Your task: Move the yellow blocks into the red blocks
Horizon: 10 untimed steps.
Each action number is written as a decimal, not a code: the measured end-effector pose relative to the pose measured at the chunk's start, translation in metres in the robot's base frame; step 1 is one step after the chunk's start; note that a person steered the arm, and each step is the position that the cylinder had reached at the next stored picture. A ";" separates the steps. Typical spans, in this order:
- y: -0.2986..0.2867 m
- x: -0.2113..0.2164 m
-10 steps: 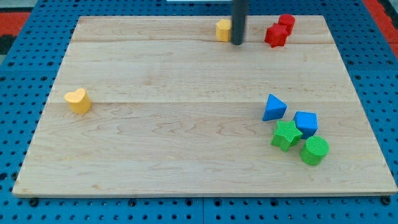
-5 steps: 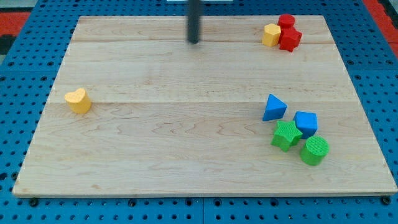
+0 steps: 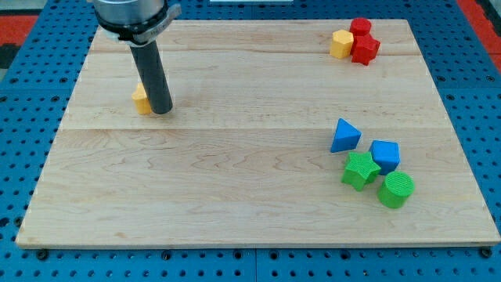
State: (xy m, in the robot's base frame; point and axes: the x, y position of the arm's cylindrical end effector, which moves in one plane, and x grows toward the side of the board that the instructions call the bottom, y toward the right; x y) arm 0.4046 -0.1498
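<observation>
- my tip [image 3: 161, 111] down on the wooden board [image 3: 235, 196] in the view's upper left; it's a plain dark rod, no jaws, holds nothing
- small yellow block [image 3: 141, 99] just at the rod's left side, looks touching; mostly hidden behind the rod, shape can't tell
- second yellow block [image 3: 340, 44], faceted and roughly hexagonal, at the view's top right, pressed against the red blocks
- red cylinder [image 3: 360, 27] near the board's top edge, red star-like block [image 3: 365, 50] right below it; the two touch
- yellow block by the tip is well apart from the red pair, a bit over half the board width between them
- blue triangular block [image 3: 344, 135] at right-centre; blue cube-like block [image 3: 384, 155] just to its lower right
- green star block [image 3: 359, 170] below the blue ones, green cylinder [image 3: 396, 189] just beside it toward the view's bottom right
- board sits on a blue pegboard table [image 3: 23, 157]
</observation>
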 end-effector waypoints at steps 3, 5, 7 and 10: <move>0.063 -0.043; 0.070 -0.078; -0.030 -0.040; 0.013 -0.078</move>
State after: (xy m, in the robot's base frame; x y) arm 0.3265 -0.1364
